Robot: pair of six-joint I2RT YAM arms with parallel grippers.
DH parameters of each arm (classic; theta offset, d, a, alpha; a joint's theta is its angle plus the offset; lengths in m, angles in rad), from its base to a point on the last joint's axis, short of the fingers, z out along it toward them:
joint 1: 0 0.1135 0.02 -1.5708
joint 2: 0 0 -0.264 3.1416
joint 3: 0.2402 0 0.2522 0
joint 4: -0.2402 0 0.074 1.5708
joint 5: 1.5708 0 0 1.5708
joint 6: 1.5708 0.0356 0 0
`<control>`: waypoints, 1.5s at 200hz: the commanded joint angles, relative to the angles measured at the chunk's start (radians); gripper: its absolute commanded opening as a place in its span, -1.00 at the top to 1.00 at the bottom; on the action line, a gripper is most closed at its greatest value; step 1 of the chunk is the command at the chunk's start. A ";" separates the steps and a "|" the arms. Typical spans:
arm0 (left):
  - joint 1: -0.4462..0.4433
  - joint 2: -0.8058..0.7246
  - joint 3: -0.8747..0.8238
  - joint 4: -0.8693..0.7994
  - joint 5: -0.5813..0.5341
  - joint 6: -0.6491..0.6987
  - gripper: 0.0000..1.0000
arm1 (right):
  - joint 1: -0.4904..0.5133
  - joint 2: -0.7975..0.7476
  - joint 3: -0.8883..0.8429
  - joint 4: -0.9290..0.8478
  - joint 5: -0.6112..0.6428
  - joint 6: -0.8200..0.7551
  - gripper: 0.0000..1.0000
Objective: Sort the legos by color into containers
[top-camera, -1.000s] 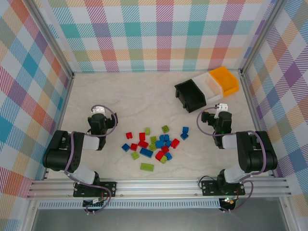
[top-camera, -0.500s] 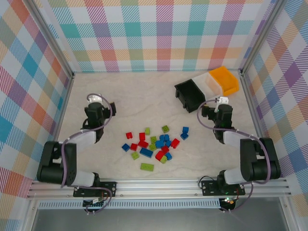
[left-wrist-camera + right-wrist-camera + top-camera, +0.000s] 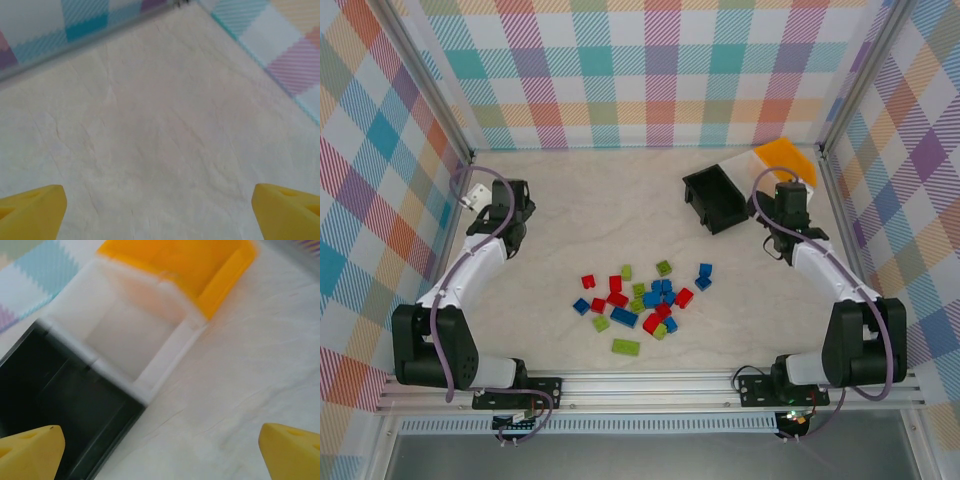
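The legos [image 3: 640, 300] are found scattered at mid-surface, at 4 o'clock from the left gripper [image 3: 159, 212] and 8 o'clock from the right gripper [image 3: 160, 452], which is stationed beside the containers [image 3: 720, 200]; both grippers are held apart and empty, and are judged about equally distant.

Table [image 3: 600, 200], perhaps cloth-covered, scattered legos [image 3: 662, 292], containers [image 3: 718, 198]

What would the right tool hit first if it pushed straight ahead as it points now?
Probably the white bin, between the black bin and orange bin; depth unclear.
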 commanded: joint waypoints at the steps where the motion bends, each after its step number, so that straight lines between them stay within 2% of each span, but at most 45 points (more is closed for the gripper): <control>1: -0.015 -0.038 0.014 -0.086 0.188 -0.012 -0.98 | 0.089 0.068 0.153 -0.138 -0.208 -0.059 -0.99; 32: -0.105 -0.016 0.065 -0.117 0.254 -0.001 -1.00 | 0.200 0.264 0.392 -0.251 -0.228 -0.098 -0.99; 58: -0.149 0.017 0.077 -0.124 0.327 -0.014 -1.00 | 0.228 0.399 0.533 -0.294 -0.163 -0.088 -0.99; 93: -0.216 0.038 0.070 -0.125 0.360 -0.033 -1.00 | 0.230 0.549 0.699 -0.382 -0.071 -0.072 -0.99; 114: -0.238 0.055 0.074 -0.149 0.372 -0.041 -1.00 | 0.238 0.617 0.749 -0.423 -0.098 -0.060 -0.98; 182: -0.238 0.037 0.086 -0.218 0.367 -0.068 -1.00 | 0.367 0.731 0.828 -0.448 -0.112 0.034 -0.92; 224: -0.236 -0.066 0.055 -0.280 0.263 -0.095 -1.00 | 0.497 0.754 0.894 -0.427 -0.100 0.226 -0.93; 262: -0.181 -0.137 0.035 -0.348 0.223 -0.102 -1.00 | 0.610 0.852 1.066 -0.392 -0.130 0.383 -0.93; 300: -0.122 -0.194 -0.010 -0.343 0.256 -0.090 -1.00 | 0.663 0.969 1.293 -0.316 -0.274 0.422 -0.93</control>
